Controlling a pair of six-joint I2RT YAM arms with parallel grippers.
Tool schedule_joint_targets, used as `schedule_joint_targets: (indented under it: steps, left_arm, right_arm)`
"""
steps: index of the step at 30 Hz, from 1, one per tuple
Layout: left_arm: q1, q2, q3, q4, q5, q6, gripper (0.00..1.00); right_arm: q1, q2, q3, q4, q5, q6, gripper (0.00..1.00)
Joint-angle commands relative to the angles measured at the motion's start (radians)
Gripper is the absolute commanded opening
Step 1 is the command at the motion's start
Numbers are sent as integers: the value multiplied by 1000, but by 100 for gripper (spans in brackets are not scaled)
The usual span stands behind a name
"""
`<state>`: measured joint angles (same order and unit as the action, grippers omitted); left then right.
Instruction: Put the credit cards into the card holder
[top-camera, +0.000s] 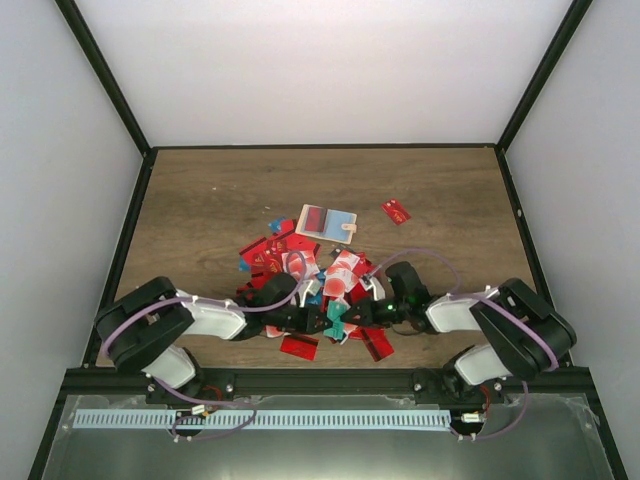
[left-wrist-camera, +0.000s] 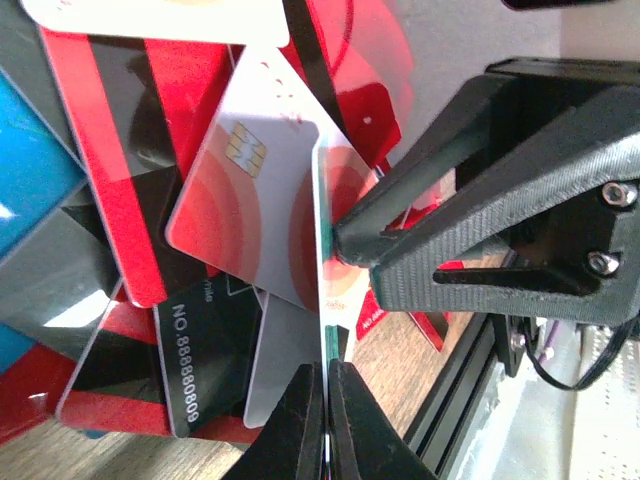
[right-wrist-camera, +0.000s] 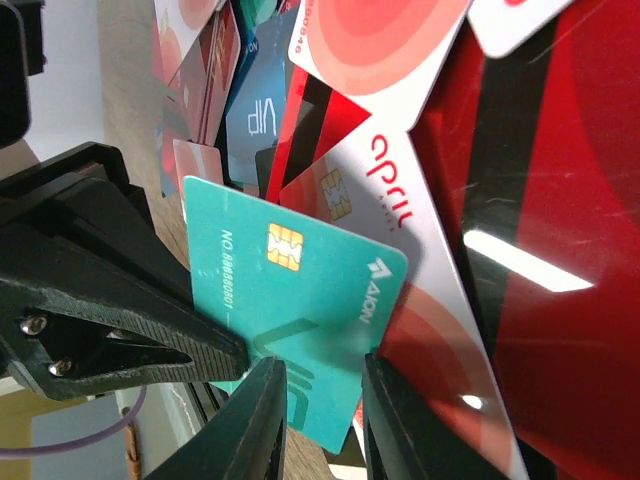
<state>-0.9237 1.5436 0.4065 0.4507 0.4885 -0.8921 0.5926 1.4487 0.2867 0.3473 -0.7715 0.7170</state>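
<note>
A heap of credit cards (top-camera: 300, 275), mostly red, some white with red blots, lies in the middle of the table. The light card holder (top-camera: 343, 230) lies just behind the heap with a red and a blue card on or in it. My left gripper (top-camera: 322, 320) (left-wrist-camera: 328, 375) is shut on a teal card (top-camera: 336, 318) (right-wrist-camera: 290, 290), seen edge-on in the left wrist view (left-wrist-camera: 326, 300) and held upright over the heap's near edge. My right gripper (top-camera: 352, 317) (right-wrist-camera: 320, 375) is open, its fingertips (left-wrist-camera: 345, 245) against the teal card's face.
A single red card (top-camera: 396, 211) lies apart at the back right. Two red cards (top-camera: 375, 343) lie at the near edge of the heap. A black frame rail (top-camera: 320, 378) runs along the table's near edge.
</note>
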Motion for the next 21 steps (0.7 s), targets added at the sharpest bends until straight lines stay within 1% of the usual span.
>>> schedule_joint_targets:
  steps: [1, 6, 8, 9, 13, 21]
  left_arm:
    - [-3, -66, 56, -144, -97, 83, 4]
    - [6, -149, 182, -430, -302, 225, 4]
    - [17, -158, 252, -534, -403, 270, 4]
    - [29, -161, 281, -572, -424, 294, 4]
    - [94, -183, 332, -579, -416, 361, 4]
    - [131, -251, 382, -603, -556, 486, 4]
  right_arm:
    - [12, -65, 0, -53, 67, -5, 24]
    - [11, -174, 88, -198, 153, -44, 27]
    - [4, -212, 132, -253, 201, -63, 29]
    - [-1, -226, 152, -275, 217, -72, 29]
    - [-42, -242, 228, -321, 230, -97, 30]
    - [-144, -189, 329, -337, 174, -130, 30]
